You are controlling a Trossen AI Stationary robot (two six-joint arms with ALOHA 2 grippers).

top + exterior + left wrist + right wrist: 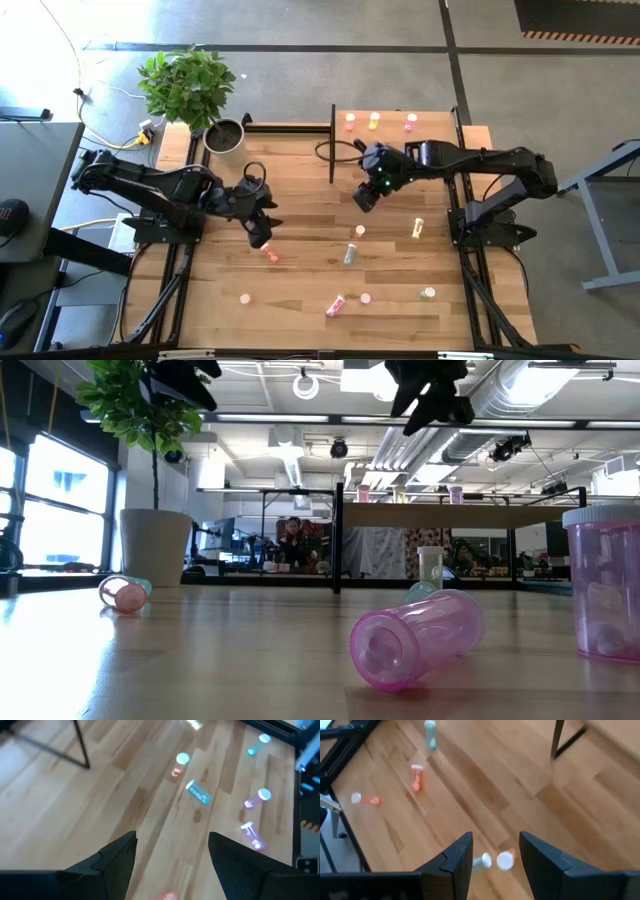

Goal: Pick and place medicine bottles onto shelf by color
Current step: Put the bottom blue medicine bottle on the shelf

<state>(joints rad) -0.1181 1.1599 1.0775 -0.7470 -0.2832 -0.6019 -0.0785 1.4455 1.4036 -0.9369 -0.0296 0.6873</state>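
Note:
Several small medicine bottles lie or stand scattered on the wooden tabletop: an orange-red one (270, 253), a pale green one (350, 253), a yellow one (418, 228), pink ones (335, 305) and a green one (427, 293). Three bottles (374, 121) stand on the light-wood shelf (440, 132) at the table's far end, to the right of its black upright post (332, 145). My left gripper (262, 235) (172, 860) hovers open and empty above the table's left middle. My right gripper (362, 198) (495, 852) hovers open and empty near the shelf's front, with two bottles (505, 860) on the table below its gap.
A potted plant (190, 85) with its pot (224, 135) stands at the far left corner. A black cable loop (338, 150) hangs from my right arm. In the low view a pink bottle (415, 635) lies close by and another (605, 580) stands at the right.

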